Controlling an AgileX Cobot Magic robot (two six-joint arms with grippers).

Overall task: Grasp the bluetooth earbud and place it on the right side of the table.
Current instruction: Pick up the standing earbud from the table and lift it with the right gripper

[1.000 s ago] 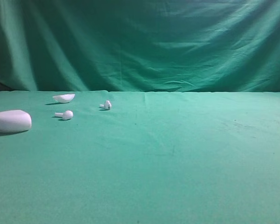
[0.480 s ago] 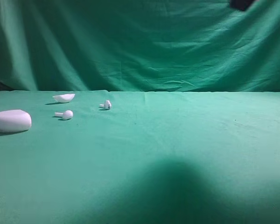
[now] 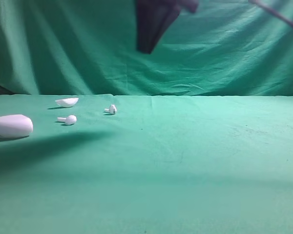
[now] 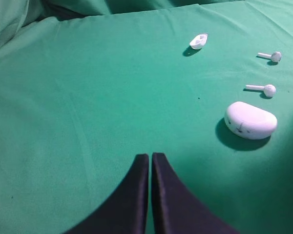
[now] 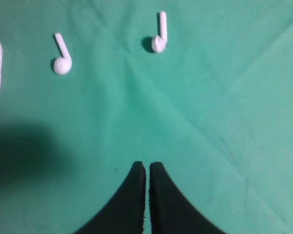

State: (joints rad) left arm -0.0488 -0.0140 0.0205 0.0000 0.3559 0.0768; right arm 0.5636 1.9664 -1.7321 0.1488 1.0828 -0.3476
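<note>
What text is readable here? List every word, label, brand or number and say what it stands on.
None can be read.
The white case shows a few small dark marks on its front, too small and blurred to read.
The two earbuds, the white shell and the green table cloth carry no visible print.

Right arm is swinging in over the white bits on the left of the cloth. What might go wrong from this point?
Two near-identical earbuds lie close together, so the right gripper, shut now, may drop between them or nudge one away. Both are tiny and rounded, likely to roll or slip from the fingers. The case and the shallow shell sit nearby and might get bumped.
</note>
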